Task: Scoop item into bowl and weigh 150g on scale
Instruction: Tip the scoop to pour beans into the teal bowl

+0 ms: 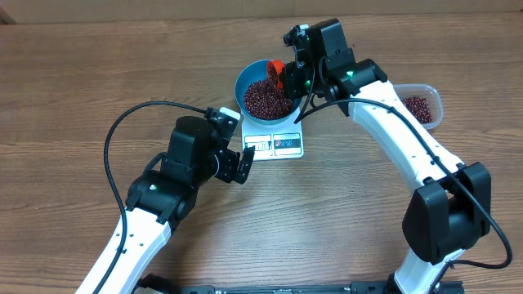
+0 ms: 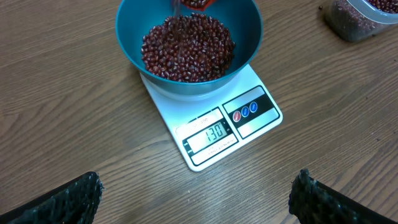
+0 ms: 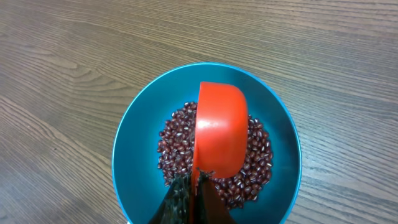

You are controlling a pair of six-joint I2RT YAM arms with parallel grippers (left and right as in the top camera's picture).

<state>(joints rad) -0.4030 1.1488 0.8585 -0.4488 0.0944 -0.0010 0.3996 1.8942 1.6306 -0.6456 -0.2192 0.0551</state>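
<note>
Beans (image 1: 263, 100): heaped in the bowl, covering its bottom; more of them in the tub at far right.
Bowl (image 1: 242, 86): blue, round and deep, sitting on the far part of the scale and overhanging its far edge.
Scale (image 1: 276, 140): white and flat, on the tabletop (image 1: 82, 82) near the centre; display on its near edge showing 130.
Scoop (image 3: 221, 137): red, over the middle of the bowl, above the beans, tipped on its side, beans pouring out; touching the heap or not, cannot tell.
Right jaws: together, clamped on the scoop's handle.
Left jaws: wide apart, holding nothing, near and left of the scale, facing it.
Tub (image 1: 437, 102): clear plastic, right of the bowl, well apart from the scale.
</note>
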